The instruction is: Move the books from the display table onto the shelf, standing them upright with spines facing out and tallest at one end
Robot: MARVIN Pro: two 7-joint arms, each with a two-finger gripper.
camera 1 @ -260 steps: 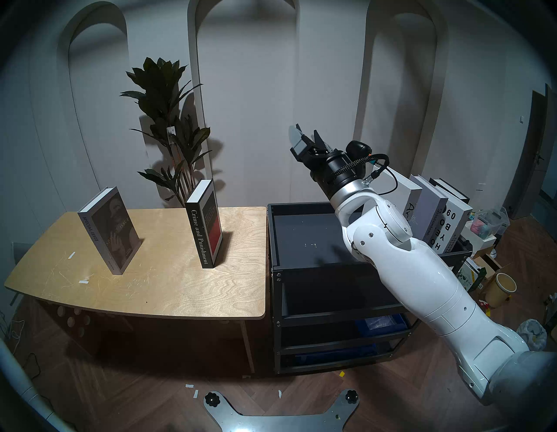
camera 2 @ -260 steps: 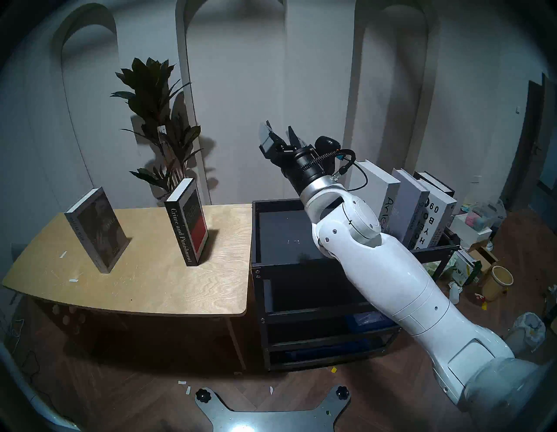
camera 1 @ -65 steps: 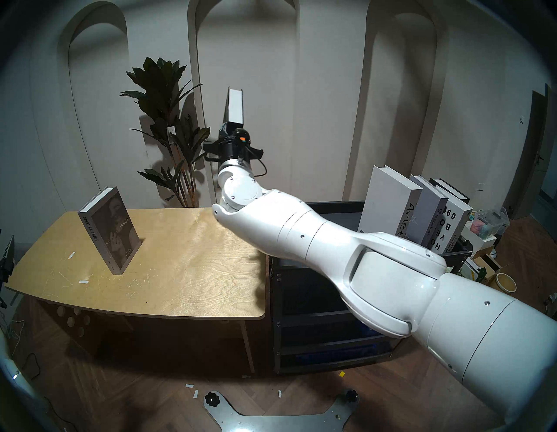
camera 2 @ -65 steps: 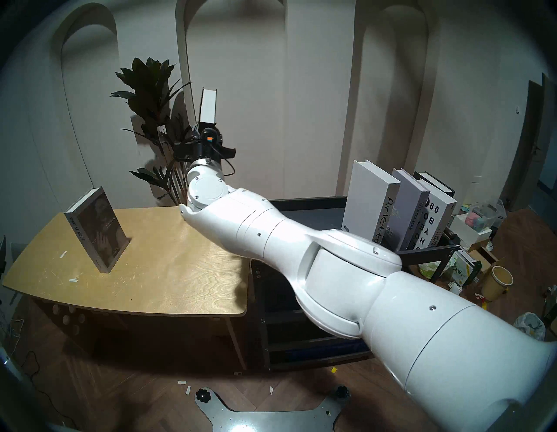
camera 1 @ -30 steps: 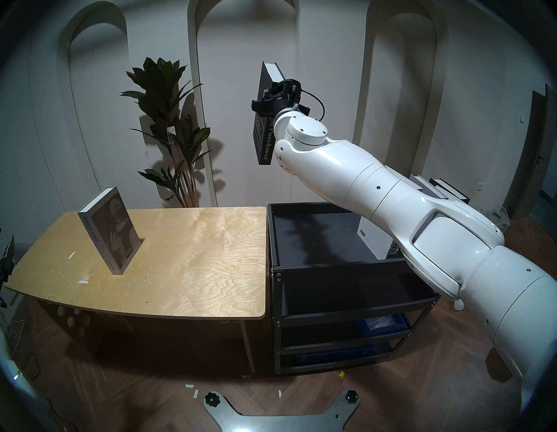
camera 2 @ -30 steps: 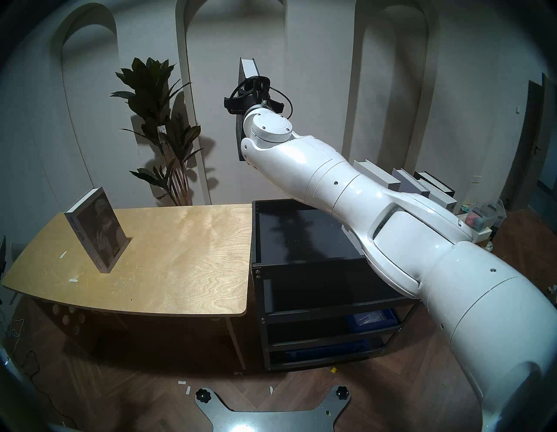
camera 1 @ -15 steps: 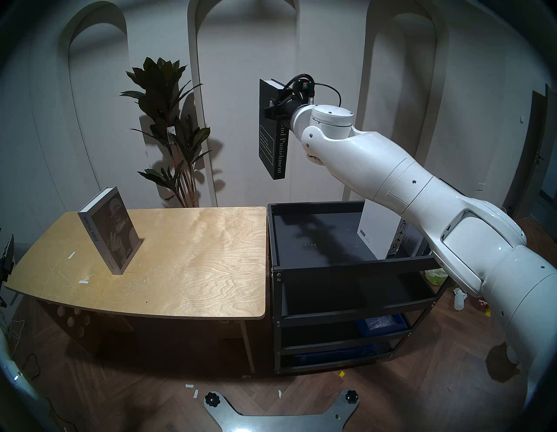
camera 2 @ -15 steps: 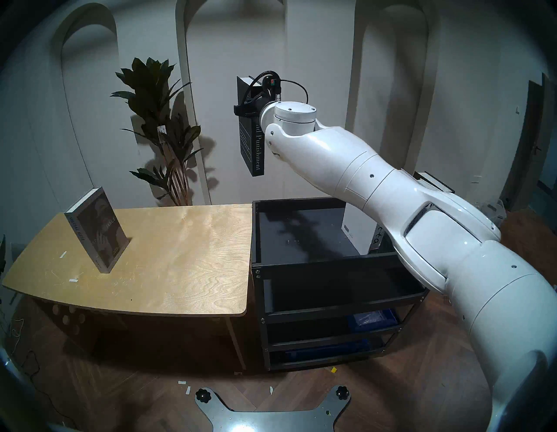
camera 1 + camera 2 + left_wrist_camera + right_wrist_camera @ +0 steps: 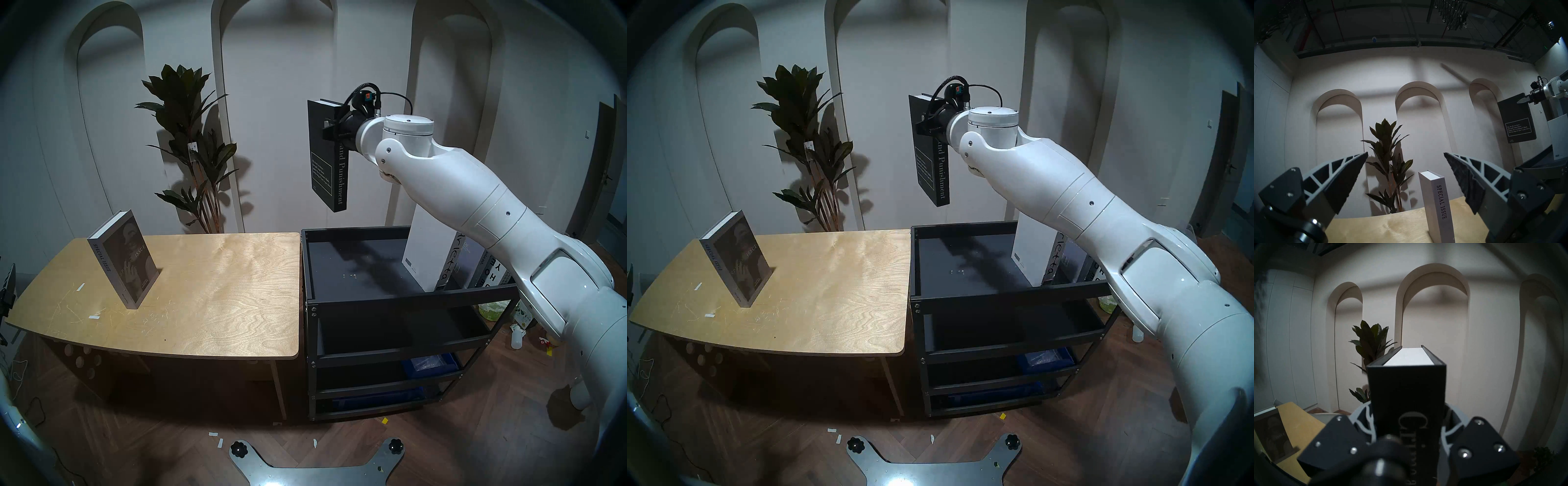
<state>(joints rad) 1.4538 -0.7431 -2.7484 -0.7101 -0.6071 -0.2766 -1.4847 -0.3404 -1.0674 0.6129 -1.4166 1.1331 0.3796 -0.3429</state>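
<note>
The black metal shelf cart has its dark top tray free on the left part. Tall white and grey upright books block its right end.

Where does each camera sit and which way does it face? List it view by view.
Head stereo left: on the head, looking down at the display table and shelf; the right arm crosses it, right gripper clamping the Crime and Punishment book.
Head stereo right: nearly the same picture.
Left wrist: raised above table height at the table's near side, facing the arched wall; left gripper open, SPECIAL ISSUE book ahead.
Right wrist: behind the held book's spine, facing the wall.
Shared: both wrist views and the head views show the potted plant.
</note>
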